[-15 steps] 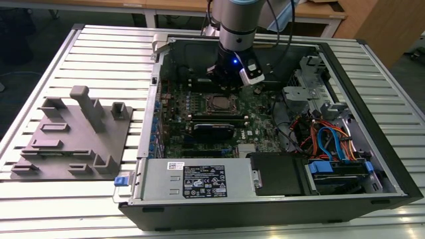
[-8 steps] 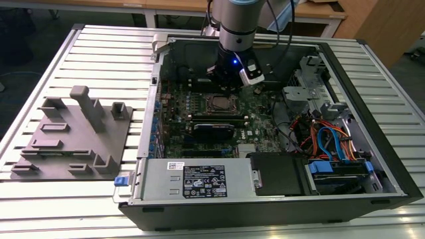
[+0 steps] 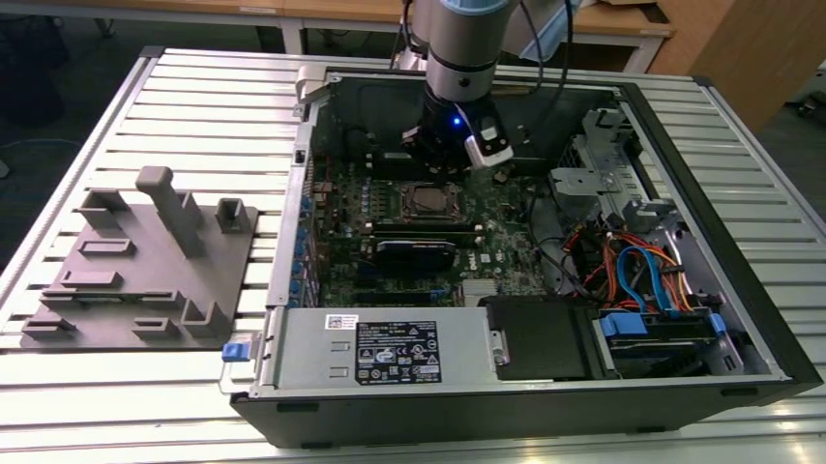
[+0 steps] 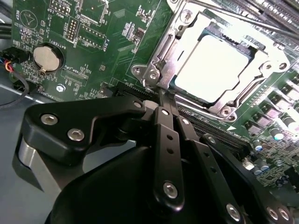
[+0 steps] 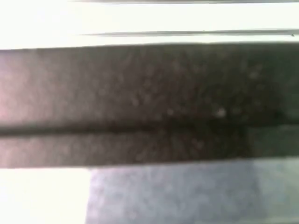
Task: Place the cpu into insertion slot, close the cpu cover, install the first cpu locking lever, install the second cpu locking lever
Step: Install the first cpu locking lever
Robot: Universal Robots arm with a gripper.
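The cpu (image 4: 212,65), a bright silver square, lies flat in the insertion slot (image 4: 211,29), whose black edge peeks out beside it. The cpu cover (image 4: 161,56), a silvery metal frame, lies down around the chip. A thin lever rod (image 4: 243,21) runs along the far side of the socket. My gripper (image 4: 163,93) has its black fingers (image 4: 162,135) pressed together, with the tips at the edge of the cover frame and nothing seen between them. In the exterior view the gripper (image 3: 432,166) hangs inside the open computer case, just behind the cpu (image 3: 425,200) on the green motherboard (image 3: 342,208).
A grey fixture plate (image 3: 142,261) with upright pegs lies at the exterior view's left. The metal power supply box (image 3: 374,353) and coloured cables (image 3: 633,271) fill the case's front and right. A coin battery (image 4: 46,57) and the black memory slots (image 3: 420,232) flank the socket.
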